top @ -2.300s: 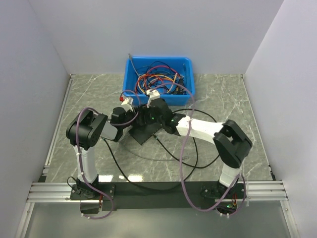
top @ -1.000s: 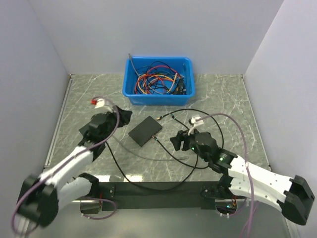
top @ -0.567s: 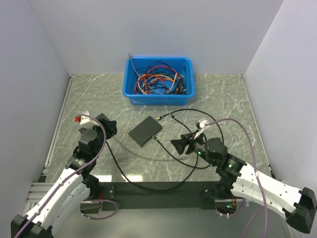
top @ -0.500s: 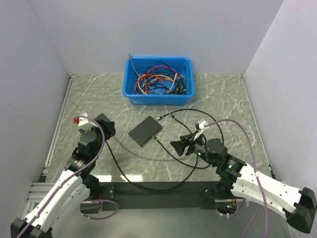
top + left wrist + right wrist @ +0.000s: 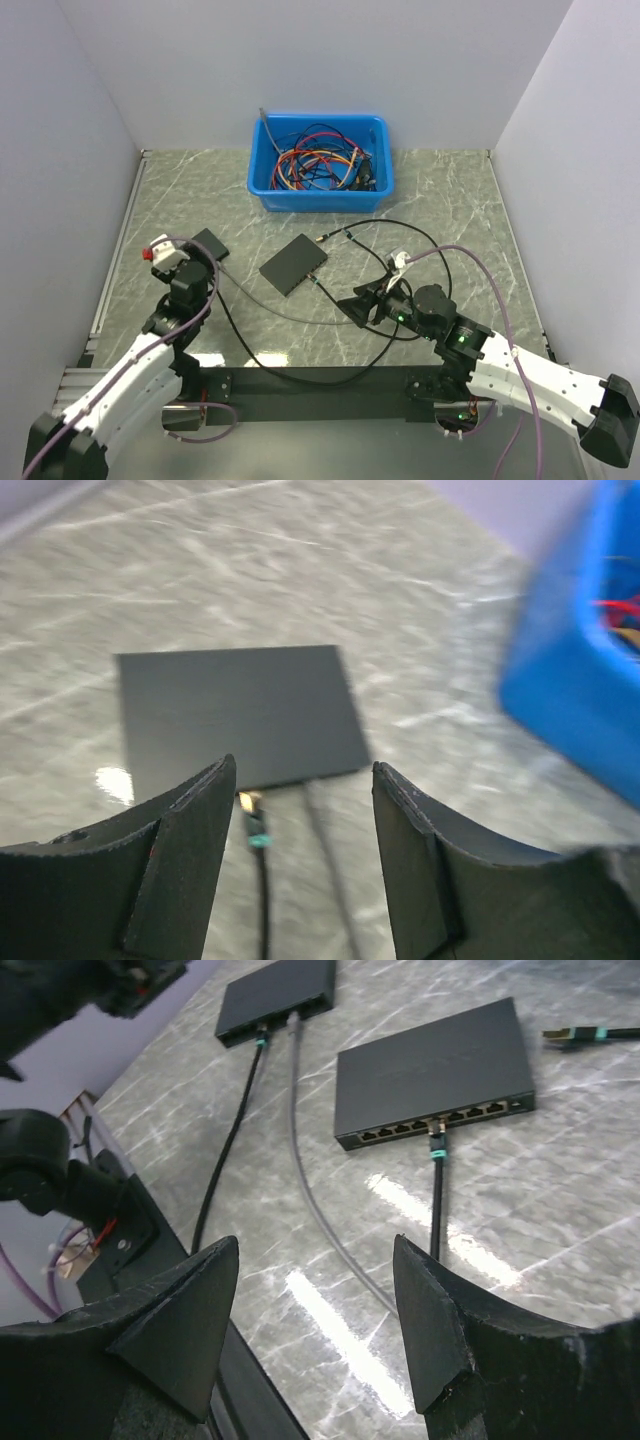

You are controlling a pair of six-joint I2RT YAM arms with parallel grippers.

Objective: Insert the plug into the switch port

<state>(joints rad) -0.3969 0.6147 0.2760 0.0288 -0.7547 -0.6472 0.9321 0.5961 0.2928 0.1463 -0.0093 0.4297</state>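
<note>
A black switch (image 5: 293, 264) lies mid-table and shows in the right wrist view (image 5: 430, 1065). A black cable's teal-booted plug (image 5: 435, 1146) sits in a port on its front face. A loose teal-booted plug (image 5: 575, 1032) lies on the table beyond it. A second, smaller switch (image 5: 208, 243) lies at the left. It also shows in the left wrist view (image 5: 235, 715), with a plug (image 5: 257, 828) at its edge. My left gripper (image 5: 300, 770) is open and empty just short of it. My right gripper (image 5: 315, 1245) is open and empty above the table, short of the middle switch.
A blue bin (image 5: 320, 160) of tangled cables stands at the back and shows blurred in the left wrist view (image 5: 570, 680). Black and grey cables (image 5: 300, 320) loop over the table between the arms. White walls close in three sides.
Both arms have pulled back from the middle switch toward the near edge, the left one to the left and the right one to the right. Both grippers are empty.
</note>
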